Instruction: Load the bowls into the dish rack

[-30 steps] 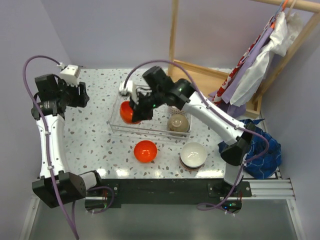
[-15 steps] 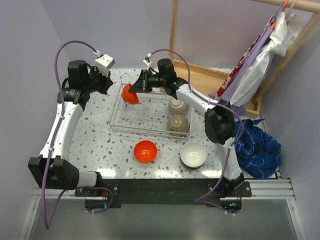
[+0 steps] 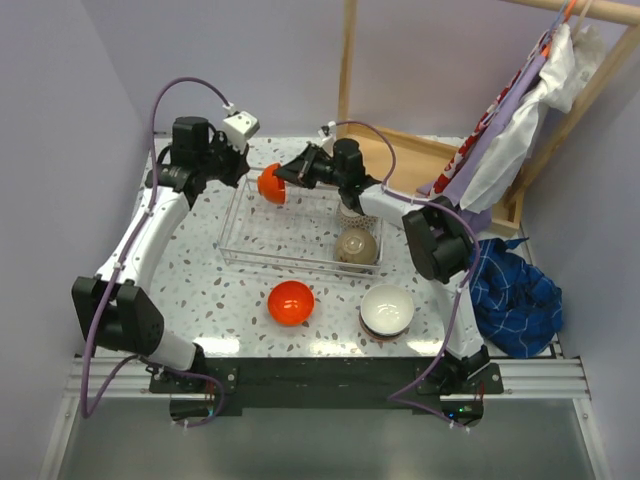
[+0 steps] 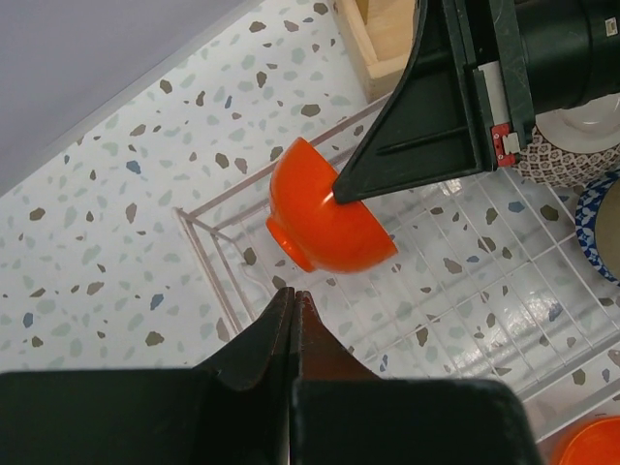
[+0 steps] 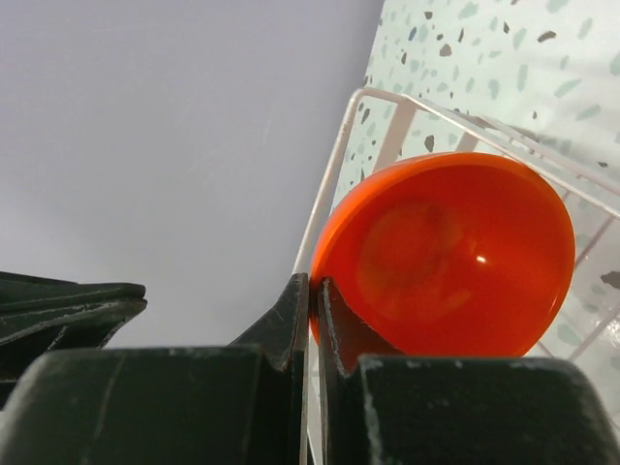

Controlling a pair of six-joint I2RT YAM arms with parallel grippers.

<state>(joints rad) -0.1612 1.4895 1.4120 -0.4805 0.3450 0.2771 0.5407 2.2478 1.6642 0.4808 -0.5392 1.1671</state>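
Plain orange round bowl [image 3: 271, 186]: pinched in your right fingers [image 5: 288, 320] over silvery wire rack [image 3: 285, 230]; left fingers [image 4: 275, 331] clenched, empty.

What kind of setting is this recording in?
Probably a staged robot test cell, not a real kitchen: plain walls box in a speckled tabletop, with a wire dish rack and clothes on a wooden frame as household props.

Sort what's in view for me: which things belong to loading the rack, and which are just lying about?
Job: dish rack; orange bowl in the right claw; second orange bowl and white bowl on the table; tan bowl and patterned bowl already racked.

Lying about: wooden frame; hanging clothes; blue cloth.
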